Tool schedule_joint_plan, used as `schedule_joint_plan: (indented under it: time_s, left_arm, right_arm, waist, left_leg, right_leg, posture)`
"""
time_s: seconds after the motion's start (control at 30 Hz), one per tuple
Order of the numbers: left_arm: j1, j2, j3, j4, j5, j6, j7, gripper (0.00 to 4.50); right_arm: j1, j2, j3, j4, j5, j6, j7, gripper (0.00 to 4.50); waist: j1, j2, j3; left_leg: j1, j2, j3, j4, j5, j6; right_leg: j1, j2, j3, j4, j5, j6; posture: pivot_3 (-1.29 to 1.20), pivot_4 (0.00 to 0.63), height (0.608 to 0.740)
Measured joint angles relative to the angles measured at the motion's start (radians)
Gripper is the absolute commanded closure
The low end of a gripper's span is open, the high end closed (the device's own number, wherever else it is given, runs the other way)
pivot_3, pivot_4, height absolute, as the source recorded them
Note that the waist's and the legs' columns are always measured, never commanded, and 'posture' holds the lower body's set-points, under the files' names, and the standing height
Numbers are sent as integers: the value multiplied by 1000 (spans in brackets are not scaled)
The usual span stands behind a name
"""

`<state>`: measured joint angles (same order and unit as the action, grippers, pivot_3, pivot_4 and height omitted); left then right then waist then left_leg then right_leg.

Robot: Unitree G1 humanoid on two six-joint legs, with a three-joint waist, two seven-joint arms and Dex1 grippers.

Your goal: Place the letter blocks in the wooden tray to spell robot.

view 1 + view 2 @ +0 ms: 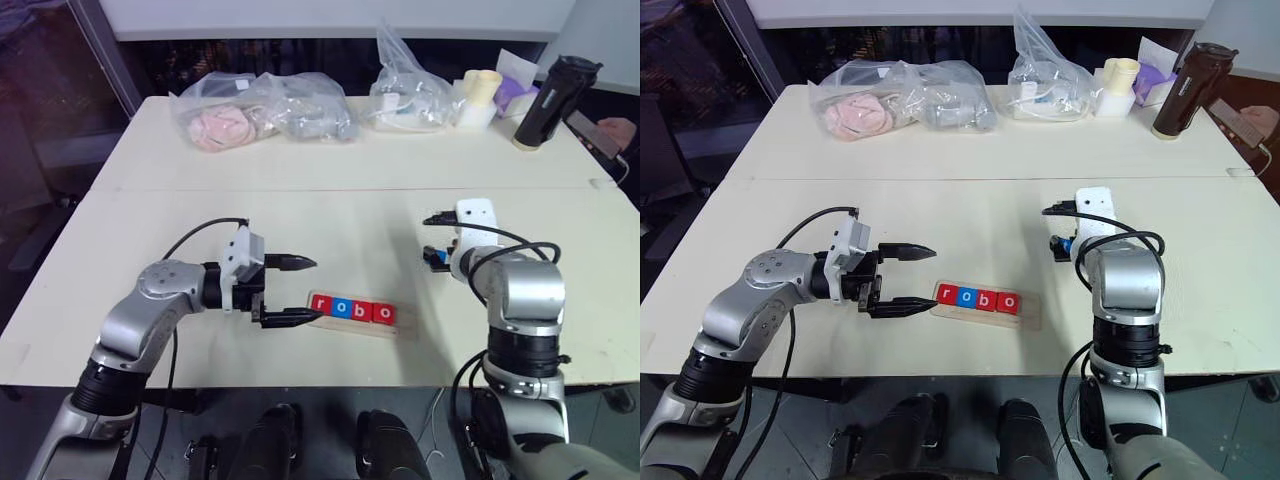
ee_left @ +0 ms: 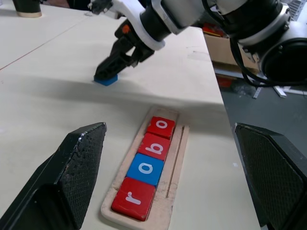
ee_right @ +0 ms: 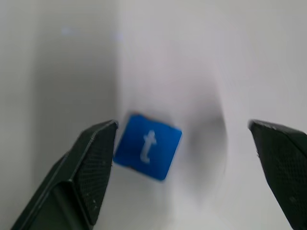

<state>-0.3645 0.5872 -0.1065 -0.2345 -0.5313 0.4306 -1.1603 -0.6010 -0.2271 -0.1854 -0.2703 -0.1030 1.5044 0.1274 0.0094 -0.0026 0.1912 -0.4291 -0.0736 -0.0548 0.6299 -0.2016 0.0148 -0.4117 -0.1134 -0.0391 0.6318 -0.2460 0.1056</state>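
The wooden tray lies near the table's front edge. It holds a row of letter blocks reading r, o, b, o: a red r, a blue o, a red b and a red o. A blue t block lies flat on the table beyond the tray's right end. My right gripper points down over it, open, and the t sits between the fingers, close to one of them. At the tray's left end, my left gripper hovers open and holds nothing.
Clear plastic bags with items lie along the table's far side. A dark bottle and a cream cup stand at the back right. A person's hand with a phone is at the far right edge.
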Motion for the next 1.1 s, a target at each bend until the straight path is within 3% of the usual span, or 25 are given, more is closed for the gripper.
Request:
schedule_joint_plan:
  time_s: [0.33, 0.43, 0.6, 0.83, 1.1]
  left_arm:
    - [0, -3, -1, 1, 9, -5, 5, 0]
    - [0, -5, -1, 1, 10, -5, 9, 0]
    - [5, -5, -1, 1, 16, -6, 12, 0]
    - [6, -7, -1, 0, 20, -7, 13, 0]
    - [7, -15, -1, 8, 21, -13, 9, 0]
  right_arm:
    - [-34, 70, -79, 55, 23, 13, -50, 69]
    - [-50, 72, -100, 93, 36, -11, -56, 928]
    - [-65, 74, -109, 125, 47, -41, -74, 3337]
    - [-19, 24, -77, 21, 62, 59, -68, 3337]
    - [249, -84, -30, -307, 164, 103, 10, 3337]
  waist:
    - [-4, 0, 0]
    - [-7, 0, 0]
    - [-6, 0, 0]
    - [-1, 0, 0]
    - [-3, 0, 0]
  left_leg:
    - [2, 0, 0, 0, 0, 0]
    - [2, 0, 0, 0, 0, 0]
    - [2, 1, 0, 0, 0, 0]
    - [2, 0, 0, -1, 0, 0]
    - [2, 1, 0, -2, 0, 0]
  right_leg:
    - [2, 1, -1, 0, 0, 0]
    - [2, 1, -1, 0, 0, 0]
    - [2, 1, 0, 0, 0, 0]
    - [1, 1, 0, 0, 0, 0]
    - [1, 1, 0, -1, -2, -3]
  posture:
    - [0, 150, 738]
    - [0, 150, 738]
    - [0, 150, 738]
    - [0, 150, 738]
    - [0, 150, 738]
